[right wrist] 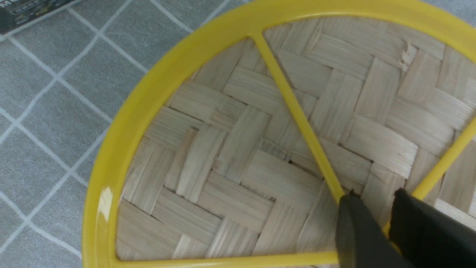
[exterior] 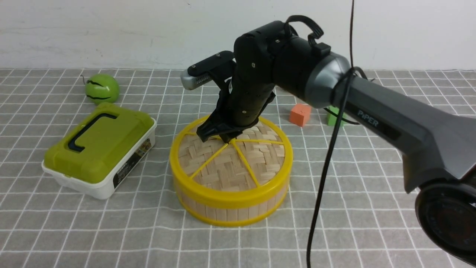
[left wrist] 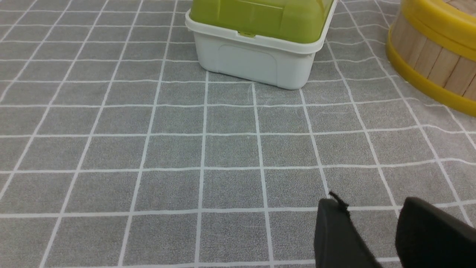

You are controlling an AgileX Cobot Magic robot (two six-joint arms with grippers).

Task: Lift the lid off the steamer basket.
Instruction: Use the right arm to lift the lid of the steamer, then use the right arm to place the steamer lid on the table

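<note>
The steamer basket (exterior: 230, 213), a round tub with pale slat walls and yellow rings, stands mid-table; its wall (left wrist: 435, 63) also shows in the left wrist view. The lid (exterior: 227, 167) of woven bamboo with yellow rim and spokes lies flat on top of it. My right gripper (exterior: 224, 138) points down at the lid's centre, where the spokes meet. In the right wrist view the lid (right wrist: 238, 160) fills the frame, and the right gripper (right wrist: 375, 195) has its two fingers closed on a yellow spoke near the centre. My left gripper (left wrist: 368, 203) hovers low over bare cloth, open and holding nothing.
A white box with an olive-green lid (exterior: 96, 149) sits left of the basket, its white wall (left wrist: 256, 59) facing the left wrist. A green ball (exterior: 102, 88) lies behind it. An orange block (exterior: 300, 114) and a green block (exterior: 334, 116) lie behind the right arm. A black cable (exterior: 327, 167) hangs down.
</note>
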